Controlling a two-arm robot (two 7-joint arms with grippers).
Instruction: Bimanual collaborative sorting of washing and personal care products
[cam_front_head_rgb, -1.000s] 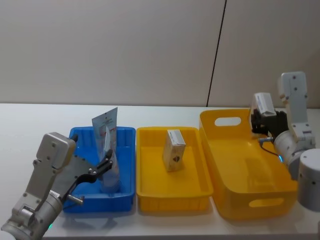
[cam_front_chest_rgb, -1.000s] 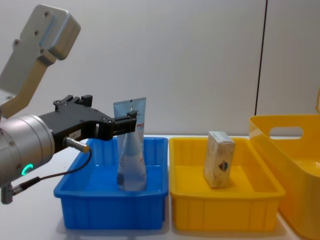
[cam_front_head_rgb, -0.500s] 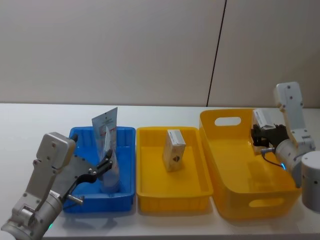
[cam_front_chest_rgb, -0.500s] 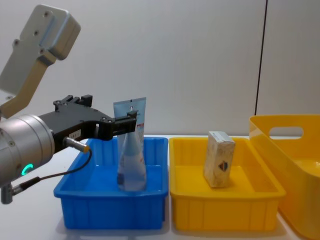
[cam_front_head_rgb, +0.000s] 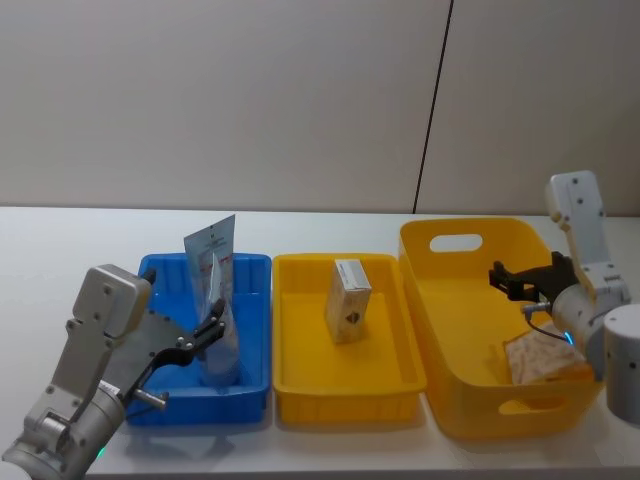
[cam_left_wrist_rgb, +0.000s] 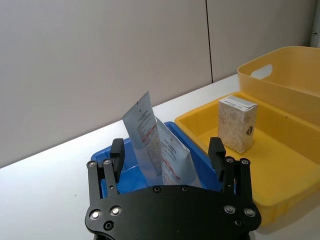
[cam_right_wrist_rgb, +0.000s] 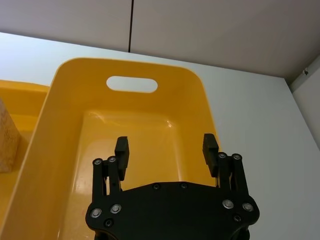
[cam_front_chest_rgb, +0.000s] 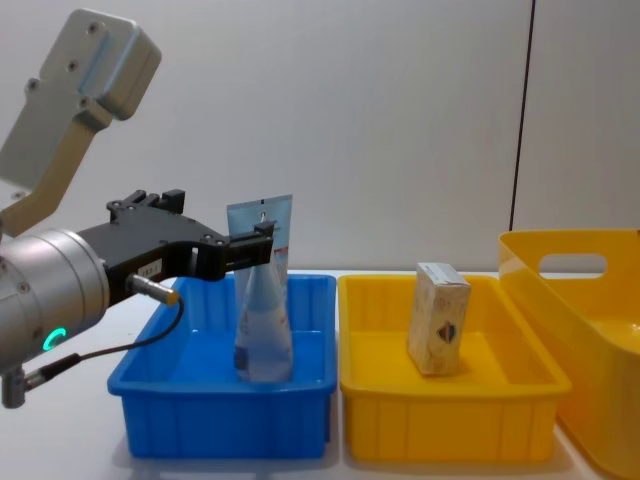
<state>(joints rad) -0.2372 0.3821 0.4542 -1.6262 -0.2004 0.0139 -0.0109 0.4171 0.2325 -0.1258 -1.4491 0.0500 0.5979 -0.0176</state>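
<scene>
The left gripper (cam_left_wrist_rgb: 167, 147) is spread wide, with two pale-blue pouches (cam_left_wrist_rgb: 150, 132) upright between its fingers, apart from both, in the blue tray (cam_front_chest_rgb: 220, 425). Beyond its right finger a cream box (cam_front_head_rgb: 348, 300) stands in the yellow tray (cam_front_head_rgb: 345, 405). The right gripper (cam_right_wrist_rgb: 165, 145), released, hovers over the yellow basket (cam_front_head_rgb: 480, 415). A second box (cam_front_head_rgb: 540, 360) lies inside near its wrist.

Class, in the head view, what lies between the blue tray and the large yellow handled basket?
The yellow tray, with one cream box standing in it, sits between the blue tray and the basket; the head and chest views both show it.
</scene>
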